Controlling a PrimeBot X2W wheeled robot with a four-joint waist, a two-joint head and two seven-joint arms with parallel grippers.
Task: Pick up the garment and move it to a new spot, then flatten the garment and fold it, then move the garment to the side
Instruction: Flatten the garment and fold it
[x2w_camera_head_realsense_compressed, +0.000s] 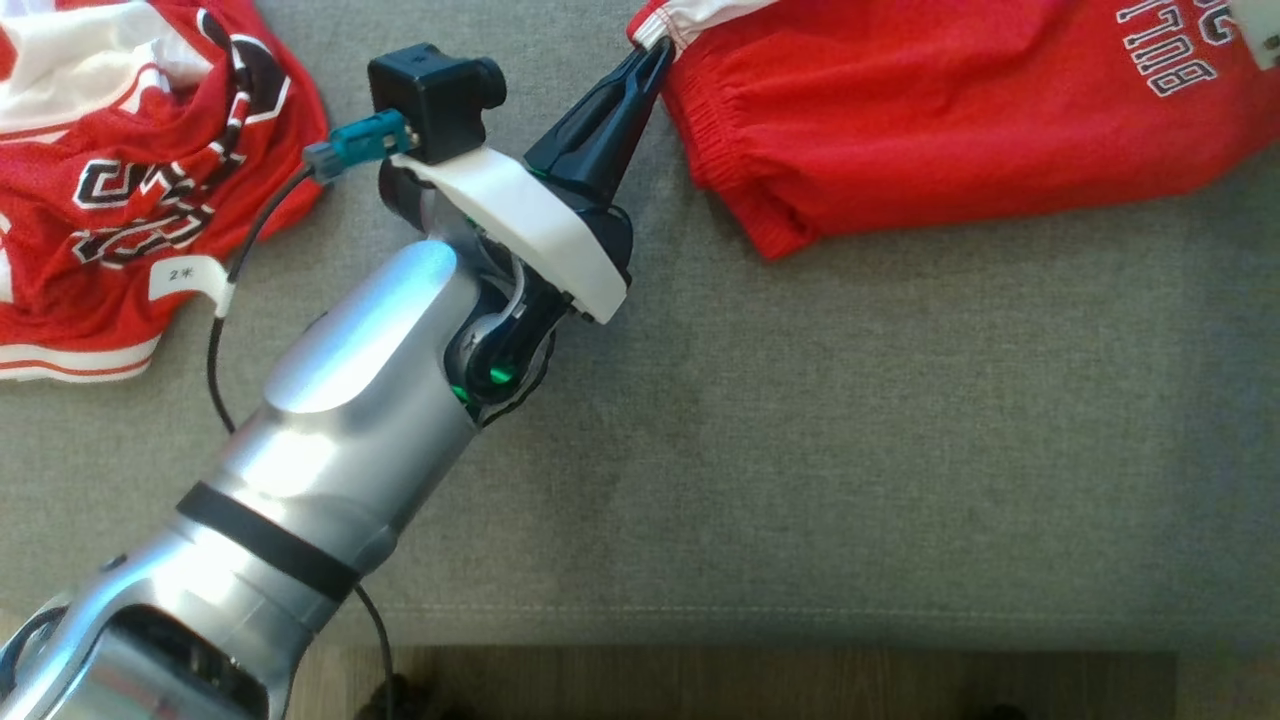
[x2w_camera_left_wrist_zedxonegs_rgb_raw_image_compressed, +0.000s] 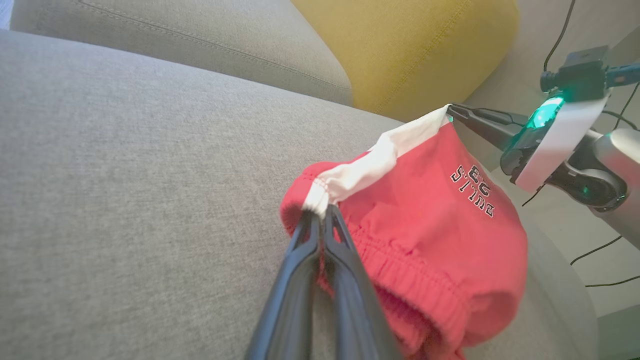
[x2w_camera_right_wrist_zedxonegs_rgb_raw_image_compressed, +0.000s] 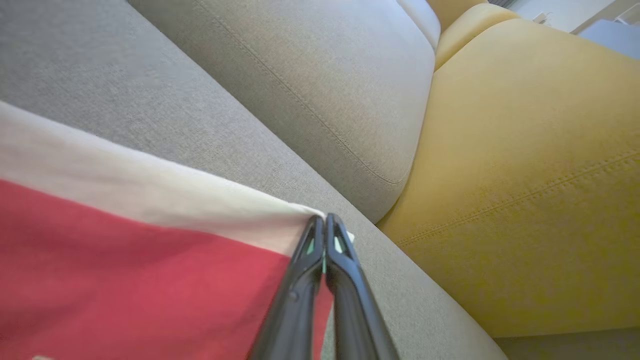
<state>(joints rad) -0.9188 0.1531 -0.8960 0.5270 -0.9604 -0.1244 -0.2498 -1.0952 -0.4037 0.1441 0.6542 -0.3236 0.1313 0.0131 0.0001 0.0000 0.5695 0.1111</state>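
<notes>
The red shorts (x2w_camera_head_realsense_compressed: 950, 120) are held by their white edge over the grey sofa seat (x2w_camera_head_realsense_compressed: 800, 450), the left gripper (x2w_camera_head_realsense_compressed: 655, 50) and right gripper (x2w_camera_right_wrist_zedxonegs_rgb_raw_image_compressed: 325, 220) both clamped on it; flattening, folding and setting aside are judged not yet done.

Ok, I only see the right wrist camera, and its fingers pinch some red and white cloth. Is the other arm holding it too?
Observer: Yes. The left gripper is shut on the white edge of the garment, at its other end.
Operator: Is there writing on it?
Observer: Yes, white lettering on the red part, seen from the left wrist.
Operator: Anything else lying around?
Observer: A red jersey, crumpled, at the left of the head view, apart from the garment.
</notes>
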